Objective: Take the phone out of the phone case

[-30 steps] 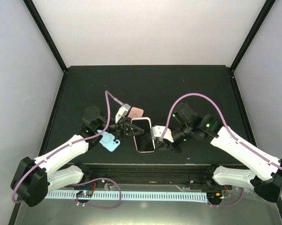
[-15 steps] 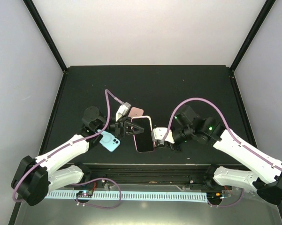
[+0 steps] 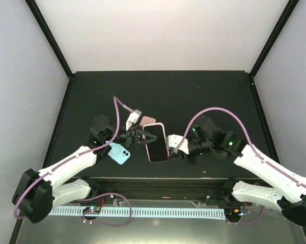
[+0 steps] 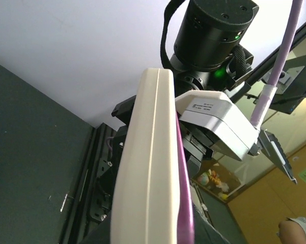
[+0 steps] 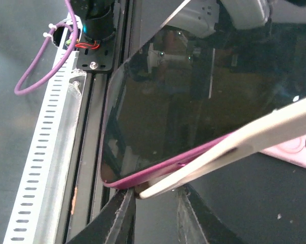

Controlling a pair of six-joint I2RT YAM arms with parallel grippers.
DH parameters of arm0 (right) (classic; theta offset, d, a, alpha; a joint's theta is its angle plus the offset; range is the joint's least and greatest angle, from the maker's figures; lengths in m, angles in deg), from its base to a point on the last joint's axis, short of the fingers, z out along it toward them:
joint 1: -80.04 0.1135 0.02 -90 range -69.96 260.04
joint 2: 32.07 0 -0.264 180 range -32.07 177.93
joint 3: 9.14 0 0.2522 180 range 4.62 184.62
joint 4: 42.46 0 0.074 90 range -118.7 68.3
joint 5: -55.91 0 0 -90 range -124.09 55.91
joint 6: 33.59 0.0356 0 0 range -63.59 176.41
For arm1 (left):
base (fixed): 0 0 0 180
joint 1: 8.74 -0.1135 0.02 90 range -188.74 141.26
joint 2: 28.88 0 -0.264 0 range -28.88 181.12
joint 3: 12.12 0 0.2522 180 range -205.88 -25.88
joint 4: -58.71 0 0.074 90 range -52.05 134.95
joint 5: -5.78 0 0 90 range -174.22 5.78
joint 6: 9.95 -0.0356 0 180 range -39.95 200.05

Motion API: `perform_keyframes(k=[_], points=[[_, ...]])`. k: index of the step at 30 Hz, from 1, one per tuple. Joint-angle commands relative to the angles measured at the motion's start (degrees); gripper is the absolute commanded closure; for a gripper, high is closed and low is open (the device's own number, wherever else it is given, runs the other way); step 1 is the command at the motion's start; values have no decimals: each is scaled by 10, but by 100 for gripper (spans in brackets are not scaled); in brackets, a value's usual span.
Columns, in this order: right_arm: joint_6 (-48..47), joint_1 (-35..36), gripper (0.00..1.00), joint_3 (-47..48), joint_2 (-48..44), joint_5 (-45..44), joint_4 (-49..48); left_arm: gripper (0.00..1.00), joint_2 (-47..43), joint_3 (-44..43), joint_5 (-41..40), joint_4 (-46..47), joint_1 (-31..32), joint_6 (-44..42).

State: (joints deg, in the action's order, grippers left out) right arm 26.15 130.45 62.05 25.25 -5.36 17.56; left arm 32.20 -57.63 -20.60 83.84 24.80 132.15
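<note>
The phone [image 3: 157, 143], dark screen with a magenta rim, is held off the table between both arms. My left gripper [image 3: 141, 138] is shut on its left long edge. In the left wrist view the cream phone case [image 4: 145, 168] and the magenta rim [image 4: 183, 203] fill the frame edge-on, hiding my fingers. In the right wrist view the phone case [image 5: 244, 145] has split away from the phone [image 5: 163, 101] at the near corner. That corner sits just above my right gripper [image 5: 155, 206], whose fingers [image 5: 123, 216] stand apart, touching nothing I can make out.
A light-blue case [image 3: 120, 153] lies on the black table [image 3: 193, 96] under the left arm. A pink one [image 3: 149, 120] lies just behind the left gripper. The slotted rail [image 5: 46, 152] and the table's front edge run close below the phone.
The right gripper's fingers have spread apart at the phone's corner. The phone has tipped and shifted slightly away from the front edge. The left grip is unchanged.
</note>
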Motion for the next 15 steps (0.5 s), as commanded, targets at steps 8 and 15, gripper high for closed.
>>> perform_keyframes(k=[8,15], points=[[119,-33,71,6,39,-55,-182,98,14,-4,21,89,31,34],[163,-72,40,41,32,-8,-190,98,21,0,6,119,41,47]])
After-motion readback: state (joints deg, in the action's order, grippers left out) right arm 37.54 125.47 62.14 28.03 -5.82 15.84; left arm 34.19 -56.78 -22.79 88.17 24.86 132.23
